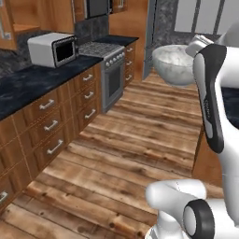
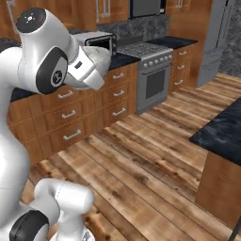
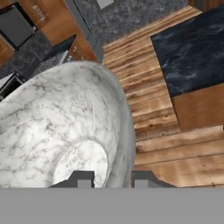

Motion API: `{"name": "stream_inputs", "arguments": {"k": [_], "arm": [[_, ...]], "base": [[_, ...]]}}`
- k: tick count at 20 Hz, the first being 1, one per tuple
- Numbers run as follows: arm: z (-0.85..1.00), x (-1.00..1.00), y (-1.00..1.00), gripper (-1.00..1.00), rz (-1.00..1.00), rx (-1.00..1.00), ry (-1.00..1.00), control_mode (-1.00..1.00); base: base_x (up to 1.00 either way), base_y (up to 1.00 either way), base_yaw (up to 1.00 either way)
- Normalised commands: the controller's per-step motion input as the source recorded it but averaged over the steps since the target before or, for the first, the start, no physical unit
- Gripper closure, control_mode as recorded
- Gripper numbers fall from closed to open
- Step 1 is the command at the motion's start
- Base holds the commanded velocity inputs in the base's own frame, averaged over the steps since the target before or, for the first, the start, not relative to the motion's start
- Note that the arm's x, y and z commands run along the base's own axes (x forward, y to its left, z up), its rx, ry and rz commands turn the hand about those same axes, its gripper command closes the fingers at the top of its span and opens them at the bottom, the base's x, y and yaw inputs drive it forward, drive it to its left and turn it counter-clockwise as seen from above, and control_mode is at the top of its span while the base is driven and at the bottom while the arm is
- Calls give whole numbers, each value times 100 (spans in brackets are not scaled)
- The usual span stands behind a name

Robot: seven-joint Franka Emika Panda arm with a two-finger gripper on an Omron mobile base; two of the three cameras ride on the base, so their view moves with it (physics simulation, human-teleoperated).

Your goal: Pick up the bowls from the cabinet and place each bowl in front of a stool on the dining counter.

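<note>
My gripper [image 3: 113,179] is shut on the rim of the speckled grey-white bowl [image 3: 61,131], one finger inside the wall and one outside. The bowl [image 1: 172,63] hangs in the air above the wooden floor, in front of my hand. From the right base view a part of the bowl [image 2: 102,55] shows behind the hand. The dining counter [image 3: 192,48] with its black veined top lies to the right of the bowl, and its corner [image 2: 221,129] stands at the right. An open wooden cabinet [image 1: 21,29] with a plain shelf is at the far upper left. The stool is out of view.
A drawer-fronted black-topped counter [image 1: 28,84] runs along the left wall and carries a microwave [image 1: 52,49]. A steel stove [image 1: 109,70] stands beyond it, then a grey fridge [image 1: 151,32]. Open plank floor [image 1: 121,154] lies between this counter and the island.
</note>
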Motion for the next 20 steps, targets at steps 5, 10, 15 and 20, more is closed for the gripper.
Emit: {"name": "stream_inputs", "arguments": {"k": [5, 10, 15, 20], "arm": [[0, 0, 0, 100, 0, 0, 0, 100], [0, 0, 0, 100, 0, 0, 0, 100], [0, 0, 0, 100, 0, 0, 0, 100], [0, 0, 0, 100, 0, 0, 0, 100]], "base": [[-30, -44, -29], [-9, -74, -21], [-17, -90, -18], [-5, -95, -17]]}}
